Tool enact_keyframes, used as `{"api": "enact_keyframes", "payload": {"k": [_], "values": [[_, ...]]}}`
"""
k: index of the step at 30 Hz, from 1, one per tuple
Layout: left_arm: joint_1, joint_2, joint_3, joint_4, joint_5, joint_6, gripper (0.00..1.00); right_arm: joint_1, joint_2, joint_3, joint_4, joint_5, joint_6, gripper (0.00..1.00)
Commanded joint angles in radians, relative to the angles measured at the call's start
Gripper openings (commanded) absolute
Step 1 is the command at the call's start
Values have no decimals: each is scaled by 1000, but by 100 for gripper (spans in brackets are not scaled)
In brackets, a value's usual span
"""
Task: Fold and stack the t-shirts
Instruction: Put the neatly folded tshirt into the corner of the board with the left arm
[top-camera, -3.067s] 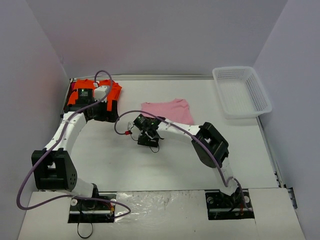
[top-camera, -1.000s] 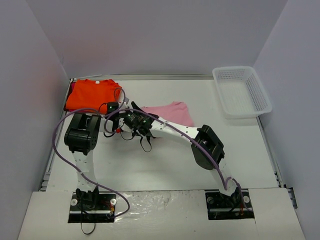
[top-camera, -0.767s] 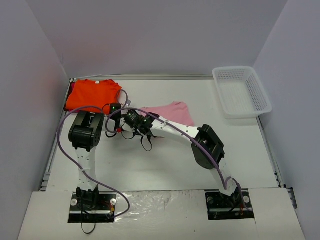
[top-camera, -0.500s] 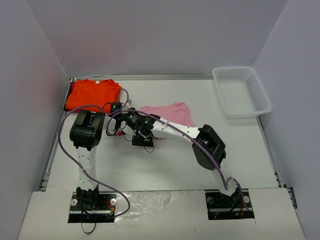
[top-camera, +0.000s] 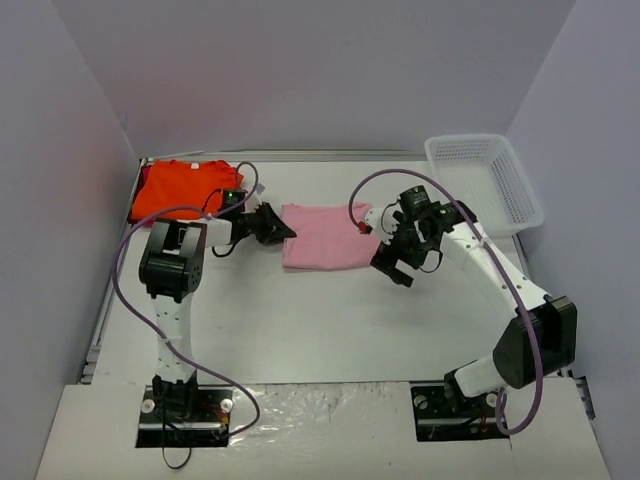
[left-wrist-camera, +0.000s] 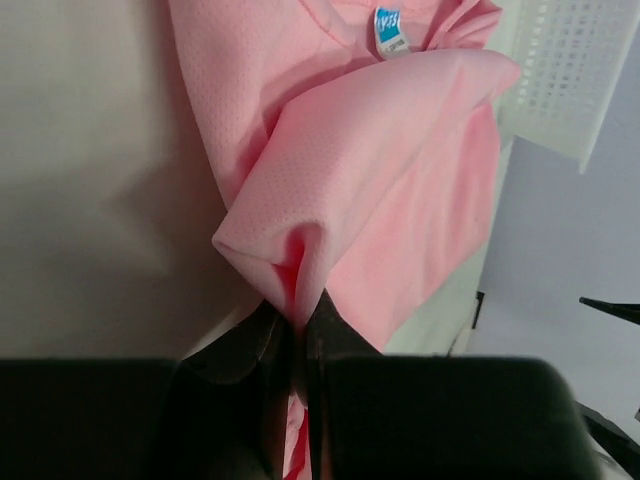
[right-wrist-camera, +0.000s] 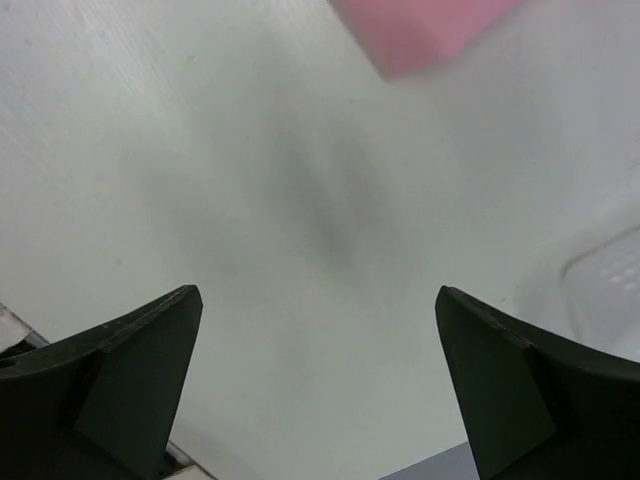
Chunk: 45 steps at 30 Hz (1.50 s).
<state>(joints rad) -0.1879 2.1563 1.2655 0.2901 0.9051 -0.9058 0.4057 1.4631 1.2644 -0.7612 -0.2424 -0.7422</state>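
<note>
The light pink t-shirt (top-camera: 325, 236) lies as a folded rectangle at mid-table. My left gripper (top-camera: 284, 229) is at its left edge, shut on a raised fold of the pink cloth (left-wrist-camera: 380, 150), which is pinched between the jaws (left-wrist-camera: 298, 325). A blue neck label (left-wrist-camera: 388, 20) shows at the far end. The bright orange t-shirt (top-camera: 185, 188) lies flat at the back left corner. My right gripper (top-camera: 394, 268) hangs just right of the pink shirt, open over bare table (right-wrist-camera: 320, 340). A pink corner (right-wrist-camera: 420, 30) and part of the white basket show in its view, apart from the fingers.
A white mesh basket (top-camera: 485, 185) stands at the back right, also seen beyond the shirt in the left wrist view (left-wrist-camera: 570, 70). The left arm's purple cable (top-camera: 125, 260) loops along the left side. Walls enclose the table on three sides.
My right arm has swung from the pink shirt's left side to its right and its gripper has stayed open. My left gripper has shut on the shirt's left edge. The pink shirt now lies in fuller view from above.
</note>
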Motion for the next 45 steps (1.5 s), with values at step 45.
{"api": "enact_keyframes", "payload": {"k": [45], "values": [[110, 2, 1345, -1382, -1014, 1079, 2, -36, 302, -184, 174, -86, 175, 100]]}}
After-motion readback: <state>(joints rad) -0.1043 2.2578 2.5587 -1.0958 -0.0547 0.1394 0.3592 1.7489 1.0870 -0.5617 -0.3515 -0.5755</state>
